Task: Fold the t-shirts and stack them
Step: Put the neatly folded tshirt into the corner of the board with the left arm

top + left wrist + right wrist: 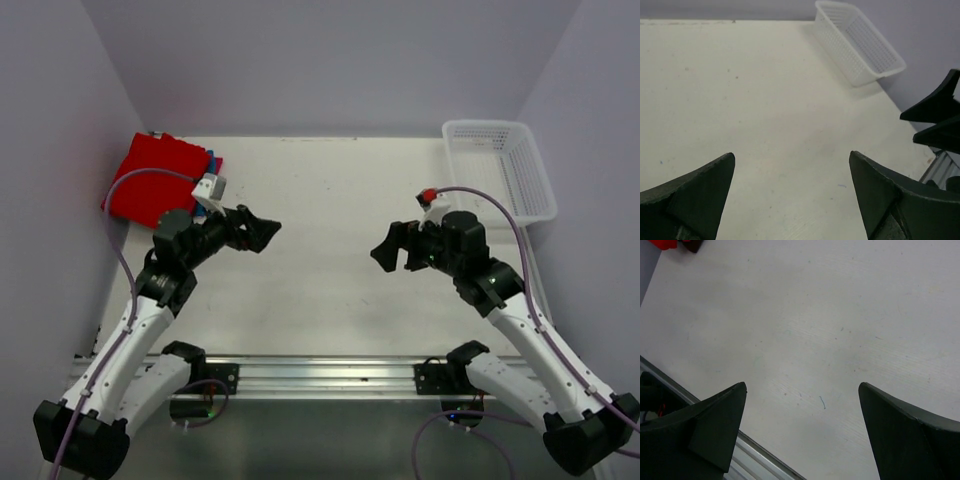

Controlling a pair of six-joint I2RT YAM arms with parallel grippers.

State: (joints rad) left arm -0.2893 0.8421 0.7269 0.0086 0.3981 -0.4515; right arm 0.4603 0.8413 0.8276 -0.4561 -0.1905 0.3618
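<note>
The t-shirts lie in a folded stack at the table's back left corner. The bright red one is on top, and a teal-blue edge shows along its right side. A scrap of the red shirt also appears at the top left of the right wrist view. My left gripper hovers to the right of the stack, open, with only bare table between its fingers. My right gripper faces it from mid-right, open and holding nothing. The right gripper's fingers show at the edge of the left wrist view.
A white mesh basket stands at the back right corner with nothing visible in it. The white table stretches between the two grippers. A metal rail runs along the near edge. Purple walls close in the back and sides.
</note>
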